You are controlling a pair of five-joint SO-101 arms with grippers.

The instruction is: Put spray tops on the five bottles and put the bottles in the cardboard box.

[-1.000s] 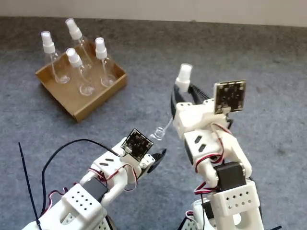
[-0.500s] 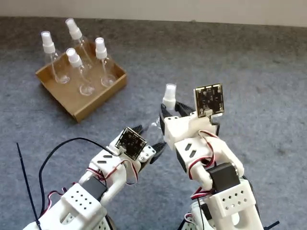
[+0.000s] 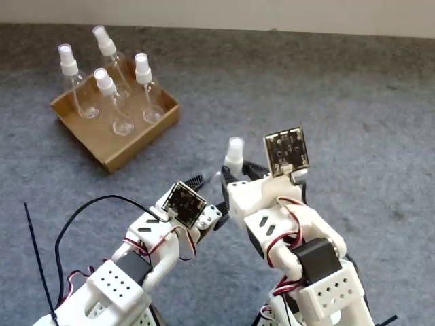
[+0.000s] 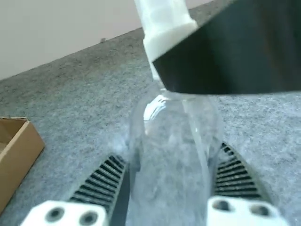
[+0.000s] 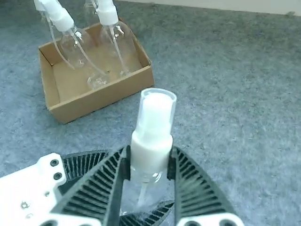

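— Since the spray top was still being held well up the worktop a second ago, around 1 o'clock of the left pincer, what's actually been changed?

— Quite a bit, tbh. It's been brought down and back by the right pincer and set over the neck of the bottle. In the right wrist view the thin dip tube can be seen running down inside the clear body. The left arm has been raised and turned a little. So the fifth and last top is judged to be going on right now. Whether it's fully seated can't be told.

— And the pincer states?

— The right one is closed narrow on the white collar of the top. The left one is clamped on the bottle's body, one ribbed finger on each side. The bottle is held between the two arms, roughly 4 o'clock from the cardboard box, where four capped bottles are already stood.

— Which way is it pointed?

— The long axis is run cap to base. In the high view the cap end is pointed at 12 o'clock, with the base toward 6 and hidden under the arms. It's reckoned to be close to upright. Once seated, it'd need to be carried toward 10 o'clock.
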